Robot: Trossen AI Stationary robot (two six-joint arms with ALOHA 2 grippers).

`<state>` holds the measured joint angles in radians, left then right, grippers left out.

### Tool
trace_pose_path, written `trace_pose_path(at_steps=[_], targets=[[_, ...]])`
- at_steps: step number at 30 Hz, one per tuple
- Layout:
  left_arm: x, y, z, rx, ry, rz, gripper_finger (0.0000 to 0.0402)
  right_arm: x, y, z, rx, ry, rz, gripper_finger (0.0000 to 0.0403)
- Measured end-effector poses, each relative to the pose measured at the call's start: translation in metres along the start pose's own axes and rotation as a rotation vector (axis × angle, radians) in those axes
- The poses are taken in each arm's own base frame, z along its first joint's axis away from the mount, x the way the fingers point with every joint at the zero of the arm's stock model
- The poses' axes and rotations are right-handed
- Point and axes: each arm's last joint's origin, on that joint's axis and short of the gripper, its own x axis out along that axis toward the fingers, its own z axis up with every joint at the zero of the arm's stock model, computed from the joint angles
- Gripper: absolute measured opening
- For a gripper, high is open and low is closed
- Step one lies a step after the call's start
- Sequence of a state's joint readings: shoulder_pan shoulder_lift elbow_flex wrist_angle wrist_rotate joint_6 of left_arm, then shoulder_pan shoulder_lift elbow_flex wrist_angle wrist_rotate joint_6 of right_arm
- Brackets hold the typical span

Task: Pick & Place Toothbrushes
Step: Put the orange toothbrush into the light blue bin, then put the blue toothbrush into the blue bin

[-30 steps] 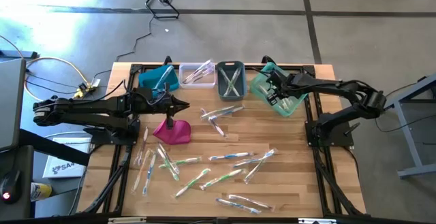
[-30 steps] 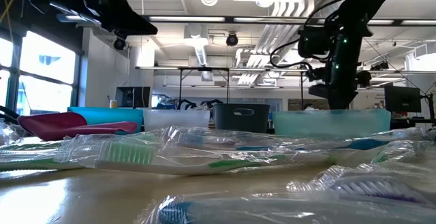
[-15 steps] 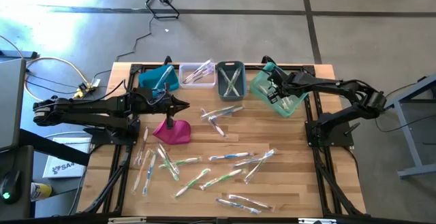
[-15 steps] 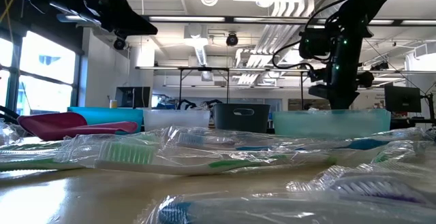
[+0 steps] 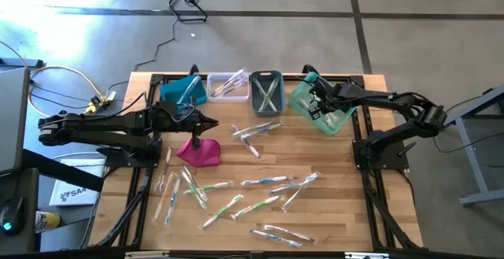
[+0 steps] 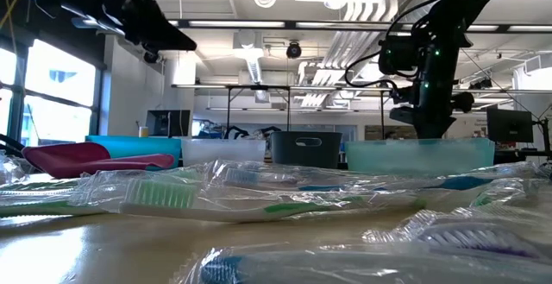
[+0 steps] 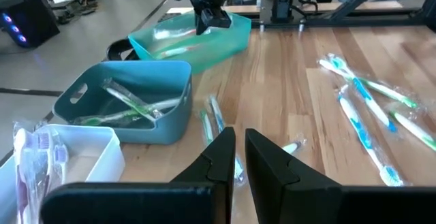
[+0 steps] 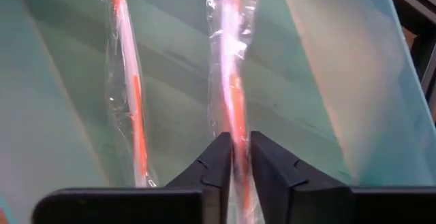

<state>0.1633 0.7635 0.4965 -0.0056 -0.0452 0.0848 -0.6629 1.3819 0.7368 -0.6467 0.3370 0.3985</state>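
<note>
the wooden table (image 5: 339,172) carries everything, and the teal bin (image 5: 321,109) at its far right end serves as the landmark. the left arm (image 5: 94,125) reaches in well to the left of the teal bin, its left gripper (image 5: 213,121) hanging above the board over the magenta pouch (image 5: 198,152), the two fingers drawn nearly together with only a thin gap and nothing between them. the right arm (image 5: 394,105) comes in from the right of the teal bin, and the right gripper (image 5: 313,109) is lowered inside it; its fingers (image 8: 269,166) stand close around a wrapped orange-handled toothbrush (image 8: 231,81), and whether they grip it or have just let go i cannot tell. a second wrapped orange toothbrush (image 8: 122,81) lies beside it on the bin floor. left of the teal bin sit in a row the grey bin (image 5: 266,92), the clear bin (image 5: 227,86) and the blue bin (image 5: 183,90), the grey and clear ones holding brushes. the loose toothbrushes (image 5: 268,182) lie scattered on the board toward the near edge from the teal bin, a small cluster (image 5: 253,131) just below the grey bin and more (image 5: 169,188) at the left.
</note>
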Motion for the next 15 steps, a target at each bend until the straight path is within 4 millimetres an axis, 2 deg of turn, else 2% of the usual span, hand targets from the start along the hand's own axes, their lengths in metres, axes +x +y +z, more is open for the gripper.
trace_pose_path(at_steps=[7,15], targets=[[0.000,0.000,0.000,-0.011,-0.002,0.000,0.0029,-0.001,0.000,0.000,-0.001,0.009,0.028,0.0096],[0.000,0.000,0.000,-0.012,-0.003,0.000,0.0029,-0.020,-0.003,0.002,0.016,-0.036,0.153,0.0093]])
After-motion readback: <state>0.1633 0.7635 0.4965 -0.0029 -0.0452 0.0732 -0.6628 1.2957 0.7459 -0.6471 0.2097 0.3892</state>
